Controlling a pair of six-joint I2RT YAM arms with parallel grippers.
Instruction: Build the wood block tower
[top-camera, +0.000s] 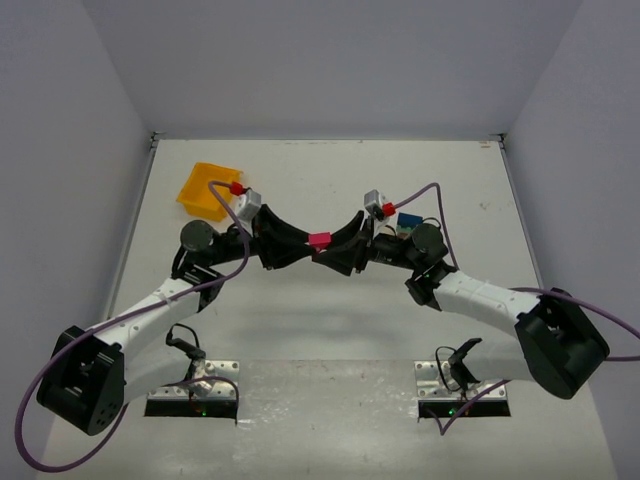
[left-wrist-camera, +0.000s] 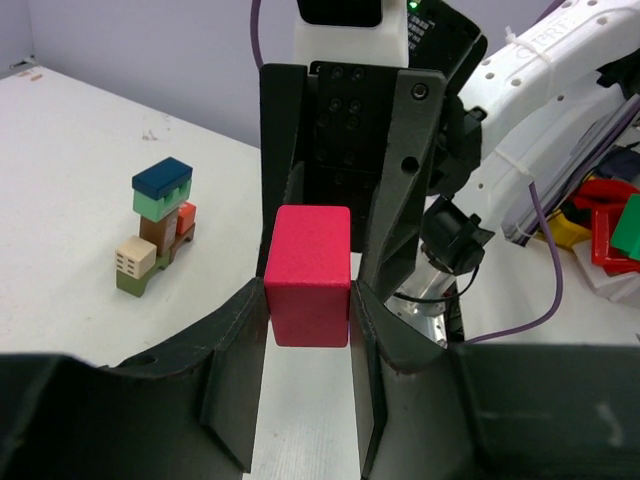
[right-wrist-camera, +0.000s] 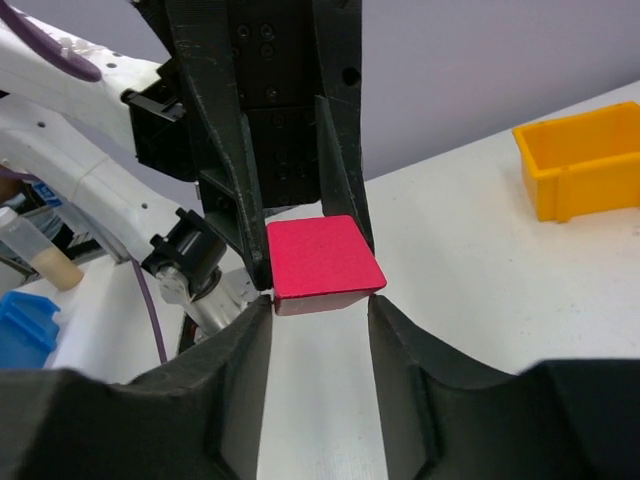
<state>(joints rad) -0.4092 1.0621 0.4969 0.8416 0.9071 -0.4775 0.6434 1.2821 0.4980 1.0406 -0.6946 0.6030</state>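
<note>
1. Top view: left gripper (top-camera: 303, 243) and right gripper (top-camera: 333, 247) meet mid-table at the red block (top-camera: 318, 240). The yellow tray (top-camera: 205, 188) sits near the far-left corner.
2. Left wrist: the left jaws pinch the block. The wood block tower (left-wrist-camera: 155, 235) stands apart on open table (left-wrist-camera: 70, 150).
3. Right wrist: right fingertips flank the block; whether they grip it cannot be told.

Red block (top-camera: 319, 239), single piece
Left gripper (top-camera: 306, 243) and right gripper (top-camera: 332, 243) are meeting at it (yellow tray (top-camera: 200, 180) sitting well apart).

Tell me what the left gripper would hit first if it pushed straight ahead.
The red block sits between its fingers already; directly behind it is the right gripper, facing it head-on, so that would likely be met first.
</note>
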